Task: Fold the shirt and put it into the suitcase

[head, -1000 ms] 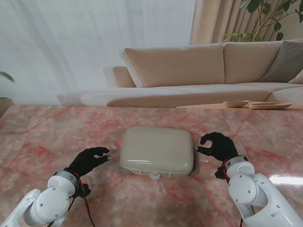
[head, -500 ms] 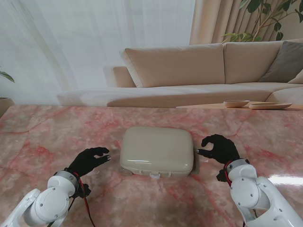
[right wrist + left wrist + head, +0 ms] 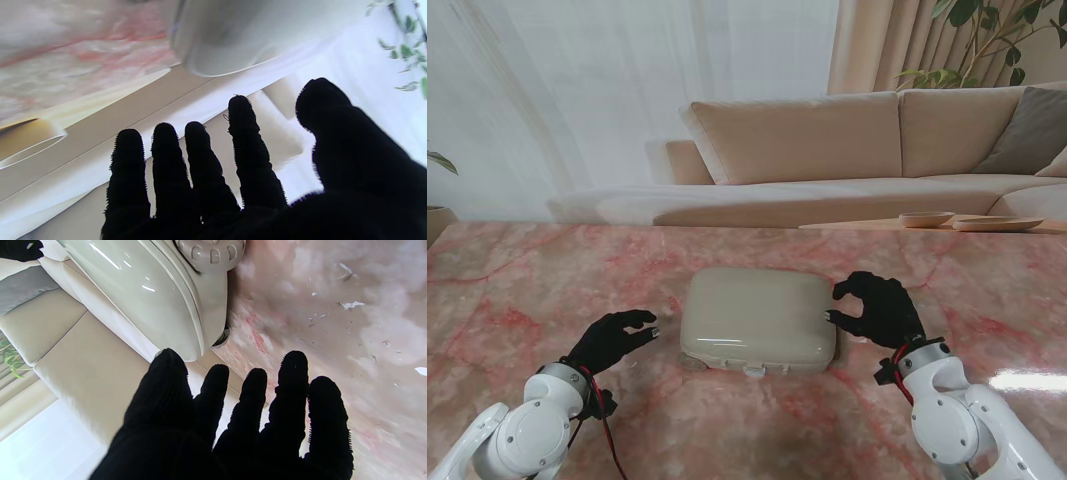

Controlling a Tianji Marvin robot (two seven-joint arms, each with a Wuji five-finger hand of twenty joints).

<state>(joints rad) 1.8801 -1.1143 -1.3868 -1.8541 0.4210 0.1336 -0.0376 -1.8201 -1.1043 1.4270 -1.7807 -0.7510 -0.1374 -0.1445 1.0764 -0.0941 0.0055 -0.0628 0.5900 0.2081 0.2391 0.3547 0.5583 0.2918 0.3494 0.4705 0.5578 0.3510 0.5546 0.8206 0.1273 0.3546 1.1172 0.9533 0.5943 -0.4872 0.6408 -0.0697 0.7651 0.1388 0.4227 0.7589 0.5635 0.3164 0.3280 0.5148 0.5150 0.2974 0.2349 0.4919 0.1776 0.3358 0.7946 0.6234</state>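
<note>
Closed beige suitcase (image 3: 758,319) at mid-table (image 3: 517,290) (sofa (image 3: 827,150) beyond the far edge). Left hand (image 3: 610,340) released, apart; right hand (image 3: 875,308) released, fingers (image 3: 839,316) at its side.

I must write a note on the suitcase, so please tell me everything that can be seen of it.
The suitcase is a small, pale beige hard shell with rounded corners and a glossy surface, plastic by its look. It lies flat and closed on the pink marble table, near the middle. A seam runs around its side, and the left wrist view shows a ribbed round knob at one edge. The right hand is at its right edge; the left hand is apart from it.
</note>
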